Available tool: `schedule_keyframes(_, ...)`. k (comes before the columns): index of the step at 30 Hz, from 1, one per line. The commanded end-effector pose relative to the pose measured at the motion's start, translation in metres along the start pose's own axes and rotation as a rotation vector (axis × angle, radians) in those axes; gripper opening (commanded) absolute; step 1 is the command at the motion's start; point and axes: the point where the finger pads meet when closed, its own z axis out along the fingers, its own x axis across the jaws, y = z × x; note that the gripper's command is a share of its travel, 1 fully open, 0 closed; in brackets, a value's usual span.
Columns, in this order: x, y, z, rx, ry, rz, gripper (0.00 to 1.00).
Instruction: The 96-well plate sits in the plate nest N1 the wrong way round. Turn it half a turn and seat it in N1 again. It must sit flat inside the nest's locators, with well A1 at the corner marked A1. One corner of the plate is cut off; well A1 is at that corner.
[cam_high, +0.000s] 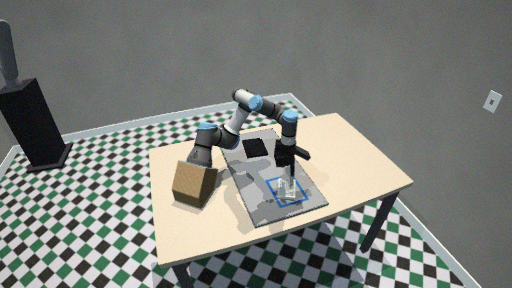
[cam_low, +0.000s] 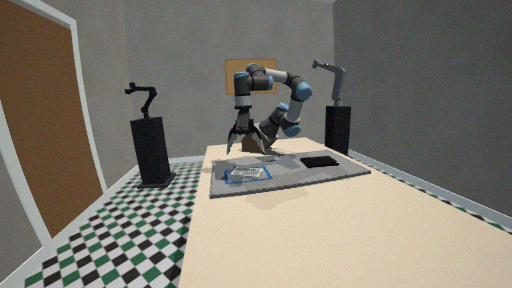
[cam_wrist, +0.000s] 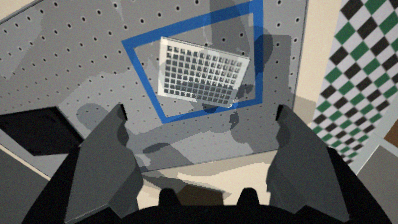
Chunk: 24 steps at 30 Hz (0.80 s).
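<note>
The white 96-well plate (cam_high: 287, 191) (cam_low: 246, 173) (cam_wrist: 202, 72) lies inside the blue outline (cam_high: 274, 191) (cam_low: 270, 174) (cam_wrist: 145, 82) on the grey perforated board. Its wells face up, and its sides stand at an angle to the outline's sides. The nest's locators, the A1 mark and the plate's cut corner are too small or blurred to tell. My gripper (cam_low: 246, 152) (cam_wrist: 201, 105) is wide open and empty, above the plate and a little off it, on the arm's side. In the wrist view the plate shows beyond the fingertips.
A flat black pad (cam_high: 255, 148) (cam_low: 319, 161) (cam_wrist: 39, 131) lies on the other half of the grey board (cam_high: 257, 202) (cam_low: 285, 181) (cam_wrist: 95, 30). A brown block (cam_high: 192, 184) stands at the arm's base. The table's edge (cam_high: 285, 229) runs close past the board's outline end.
</note>
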Motion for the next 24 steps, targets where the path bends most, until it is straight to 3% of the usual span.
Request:
schedule_keyframes(1, 0.0004, -0.0006, -0.0008, 0.0, 0.009, 0.16, 1.0)
schedule_keyframes(9, 0.0004, -0.0006, -0.0008, 0.001, 0.009, 0.264, 1.0)
schedule_keyframes(24, 0.0004, -0.0006, -0.0008, 0.003, 0.009, 0.764, 1.0)
